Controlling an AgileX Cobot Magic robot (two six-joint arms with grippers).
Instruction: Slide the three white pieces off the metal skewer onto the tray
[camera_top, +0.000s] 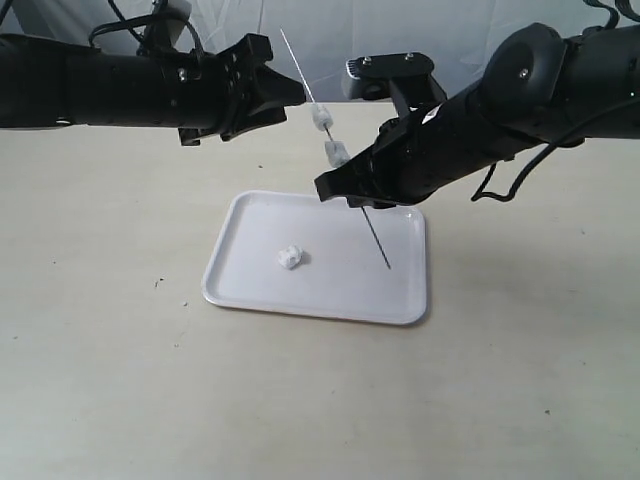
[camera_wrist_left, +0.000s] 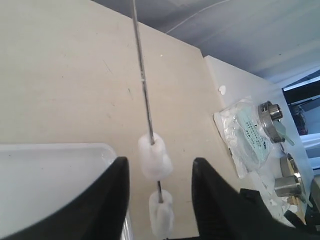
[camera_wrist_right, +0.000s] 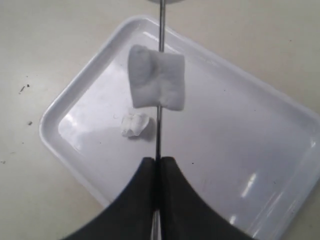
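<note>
Beige table (camera_top: 100, 380); right tool (camera_wrist_right: 158, 164) clamps skewer (camera_wrist_right: 159, 135) below pieces (camera_wrist_right: 156, 77); plastic bag (camera_wrist_left: 240, 135) apart.

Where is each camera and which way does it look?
Exterior view: off the arms, looking down at the flat white plastic tray; black left arm and right arm show.
Left wrist view: on the left arm, looking along the thin metal skewer; open left hand shows.
Right wrist view: on the right arm, facing the tray; right hand grips the skewer.
Both wrist views share the skewer and a soft white piece.
</note>
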